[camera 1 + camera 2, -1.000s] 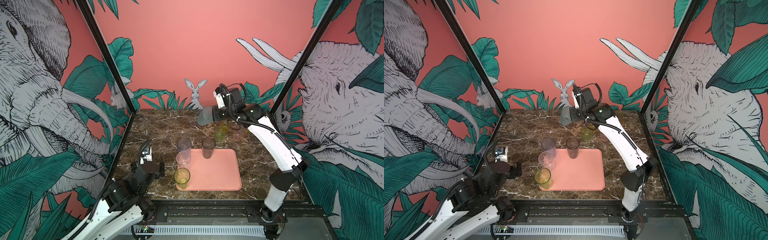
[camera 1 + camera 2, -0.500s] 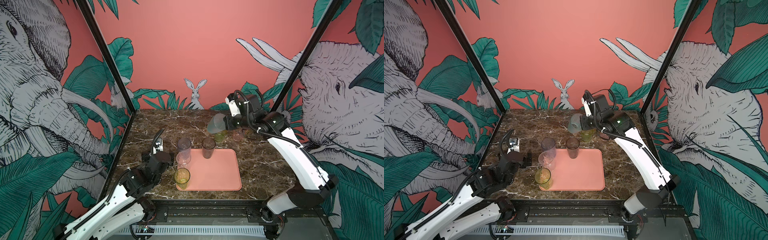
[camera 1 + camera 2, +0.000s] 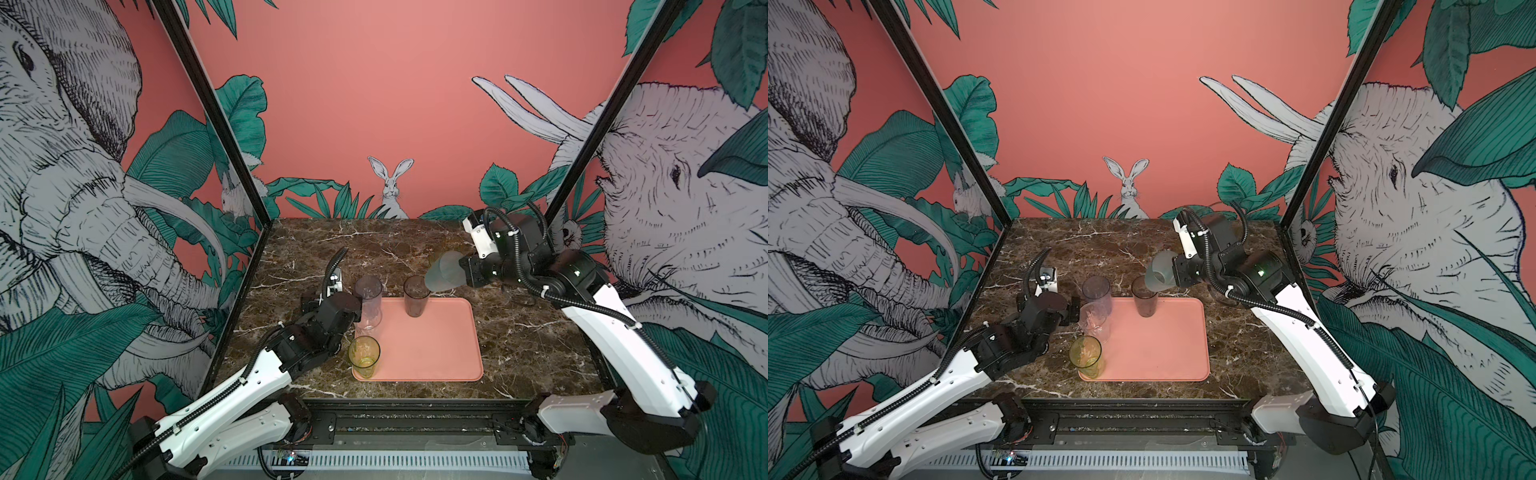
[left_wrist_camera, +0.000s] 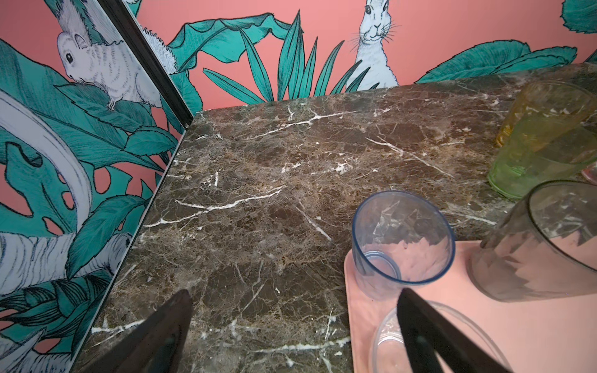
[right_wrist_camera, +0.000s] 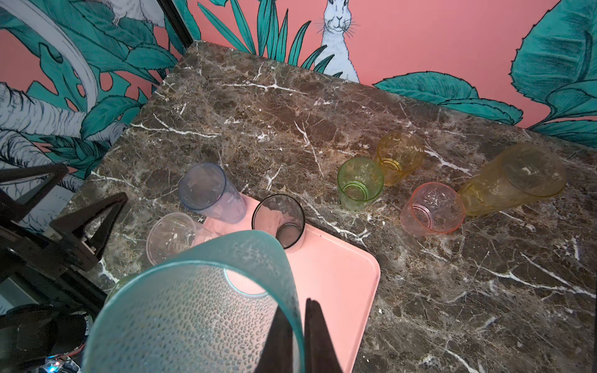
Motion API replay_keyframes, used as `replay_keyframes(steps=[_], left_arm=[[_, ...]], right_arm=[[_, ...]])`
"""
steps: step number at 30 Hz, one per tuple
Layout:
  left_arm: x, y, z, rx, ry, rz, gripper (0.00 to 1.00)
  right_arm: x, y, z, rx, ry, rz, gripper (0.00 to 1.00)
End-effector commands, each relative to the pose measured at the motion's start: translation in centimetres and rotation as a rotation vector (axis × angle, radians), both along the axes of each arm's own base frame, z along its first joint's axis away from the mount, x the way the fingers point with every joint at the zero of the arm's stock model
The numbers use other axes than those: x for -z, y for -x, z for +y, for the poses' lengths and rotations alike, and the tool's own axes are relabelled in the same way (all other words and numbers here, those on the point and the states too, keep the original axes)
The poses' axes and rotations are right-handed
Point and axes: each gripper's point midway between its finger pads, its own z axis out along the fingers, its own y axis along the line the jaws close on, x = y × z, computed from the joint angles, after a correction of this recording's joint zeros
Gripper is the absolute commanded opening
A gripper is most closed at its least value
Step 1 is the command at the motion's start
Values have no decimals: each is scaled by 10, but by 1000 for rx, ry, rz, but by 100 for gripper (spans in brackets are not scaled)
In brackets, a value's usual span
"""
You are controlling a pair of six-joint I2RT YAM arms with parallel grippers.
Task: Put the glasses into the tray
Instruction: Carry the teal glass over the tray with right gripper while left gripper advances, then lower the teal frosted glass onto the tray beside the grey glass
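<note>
The salmon-pink tray [image 3: 432, 345] lies mid-table. Along its left side stand a grey-violet glass [image 3: 369, 297], a clear one [image 3: 365, 328] and a yellow-green one [image 3: 364, 356]. A smoky brown glass [image 3: 417, 296] stands at its back edge. My right gripper [image 5: 300, 306] is shut on the rim of a frosted blue-grey glass [image 5: 200, 310], held tilted in the air above the tray's back right. My left gripper [image 4: 294, 310] is open beside the tray's left edge, one finger [image 4: 420, 326] over the clear glass. Green [image 5: 359, 184], amber [image 5: 399, 156], pink [image 5: 431, 208] and tall amber [image 5: 513, 179] glasses stand on the marble.
The marble table [image 3: 532, 353] ends at wall panels on the left, back and right, with black corner posts [image 3: 216, 120]. The off-tray glasses cluster behind and to the right of the tray, mostly hidden under the right arm in both top views.
The right arm has carried the frosted glass rightward and toward the tray's back. The left arm has reached forward, bringing its open gripper up beside the glasses on the tray's left.
</note>
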Motion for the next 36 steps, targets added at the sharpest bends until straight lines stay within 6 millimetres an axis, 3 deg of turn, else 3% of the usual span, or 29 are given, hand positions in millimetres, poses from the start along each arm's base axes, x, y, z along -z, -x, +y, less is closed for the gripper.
replay_keyframes(steps=[1,7,20,26,36], left_arm=[[-20,-5,0,-23,48,-47,99],[-18,-4,4,-32,46,-49,99],[-11,-7,3,-31,51,-36,99],[-9,-8,4,-35,48,-33,99],[-2,-12,1,-33,48,-14,99]], right_arm=[[8,9,3,-15,-30,13,0],[52,21,5,-30,-15,102,0],[91,27,8,-23,46,139,0],[131,26,9,4,95,174,0],[167,26,13,19,117,206,0]])
